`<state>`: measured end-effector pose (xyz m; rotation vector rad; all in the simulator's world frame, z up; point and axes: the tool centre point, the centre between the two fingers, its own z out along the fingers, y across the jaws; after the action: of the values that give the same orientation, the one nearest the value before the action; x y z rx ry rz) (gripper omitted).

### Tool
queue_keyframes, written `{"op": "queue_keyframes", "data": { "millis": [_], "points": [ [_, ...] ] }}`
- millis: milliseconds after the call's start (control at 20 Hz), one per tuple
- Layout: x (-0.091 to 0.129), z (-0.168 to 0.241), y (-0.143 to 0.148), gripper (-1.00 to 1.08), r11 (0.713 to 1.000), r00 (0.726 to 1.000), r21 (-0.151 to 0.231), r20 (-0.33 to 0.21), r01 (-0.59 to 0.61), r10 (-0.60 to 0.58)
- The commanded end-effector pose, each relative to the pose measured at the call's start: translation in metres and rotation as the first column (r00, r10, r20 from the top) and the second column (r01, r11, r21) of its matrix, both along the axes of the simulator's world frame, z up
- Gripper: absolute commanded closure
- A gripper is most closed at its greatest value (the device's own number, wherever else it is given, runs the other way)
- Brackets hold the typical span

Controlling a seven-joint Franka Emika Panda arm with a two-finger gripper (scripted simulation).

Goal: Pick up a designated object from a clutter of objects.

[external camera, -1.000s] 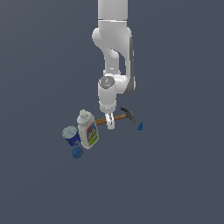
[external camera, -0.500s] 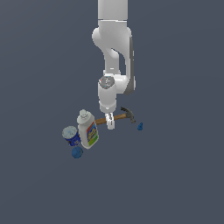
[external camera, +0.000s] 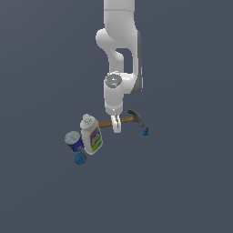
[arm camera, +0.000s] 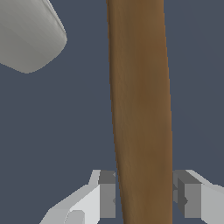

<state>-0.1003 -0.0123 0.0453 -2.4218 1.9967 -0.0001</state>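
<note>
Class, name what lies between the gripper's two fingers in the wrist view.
The hammer's brown wooden handle runs between the gripper's fingers; a small gap shows at one pad.

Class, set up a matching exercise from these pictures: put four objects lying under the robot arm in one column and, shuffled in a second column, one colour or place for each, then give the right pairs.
Column 1:
1. claw hammer
2. white bottle
3. blue can
4. small blue ball

Column 2:
A. colourful label on its front
B. brown wooden handle between the pincer fingers
C. nearest the bottom edge of the exterior view
D. pale top, beside the bottle on the exterior view's left

Pairs: 1-B, 2-A, 3-D, 4-C
</note>
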Motion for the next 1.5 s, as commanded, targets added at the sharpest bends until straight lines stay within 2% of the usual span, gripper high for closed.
{"op": "queue_keyframes", "data": {
  "millis": [0,600,1450],
  "points": [
    [0.004,0.013,0.005,1.08,1.0,1.0,0.0,0.003,0.0,0.0],
    [0.023,0.098,0.033,1.08,1.0,1.0,-0.006,0.001,0.003,-0.003],
    [0.059,0.248,0.085,1.08,1.0,1.0,-0.007,0.0,0.003,-0.003]
  ]
}}
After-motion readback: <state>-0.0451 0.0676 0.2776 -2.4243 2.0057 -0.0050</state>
